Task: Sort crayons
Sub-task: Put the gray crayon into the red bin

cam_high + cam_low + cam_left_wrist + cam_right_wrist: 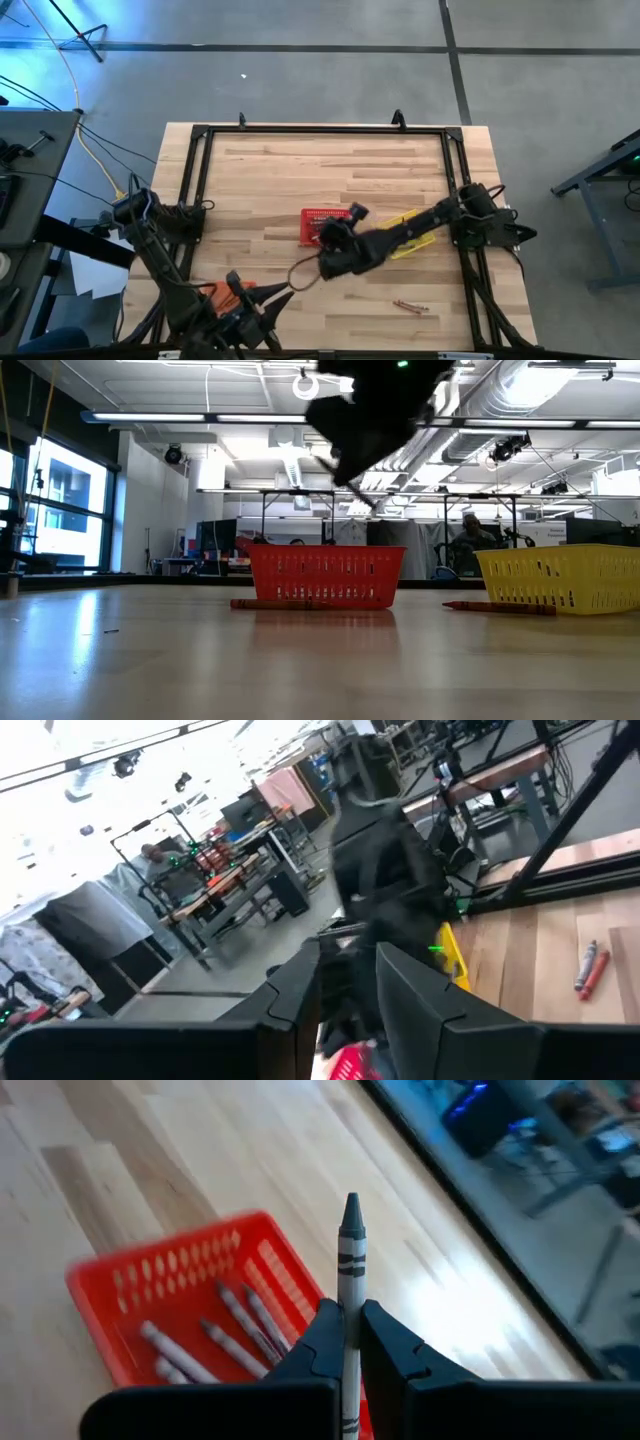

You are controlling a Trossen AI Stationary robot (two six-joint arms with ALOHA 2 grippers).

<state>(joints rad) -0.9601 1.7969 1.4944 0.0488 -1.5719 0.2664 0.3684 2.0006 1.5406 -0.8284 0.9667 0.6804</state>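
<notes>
Your right gripper (350, 1342) is pinching a grey crayon (350, 1270) upright between its fingers; only the right wrist view shows this. In that same view the red basket (120, 1280) sits below and beyond the fingertips, with several grey crayons (215, 1342) already lying inside.

From the high view you see the right arm reaching in over the table (300, 170), its gripper (335, 262) just beside the near edge of the red basket, and the yellow basket (420, 240) partly hidden under the arm. Two loose crayons (410, 306) lie on the wood near the front edge.

The low view alone shows you a red crayon (272, 603) lying against the red basket's foot and another (498, 607) by the yellow one.

Your left gripper (345, 982) waits at the table's front left corner, above an orange basket (228, 294), its fingers spread with nothing between them.
</notes>
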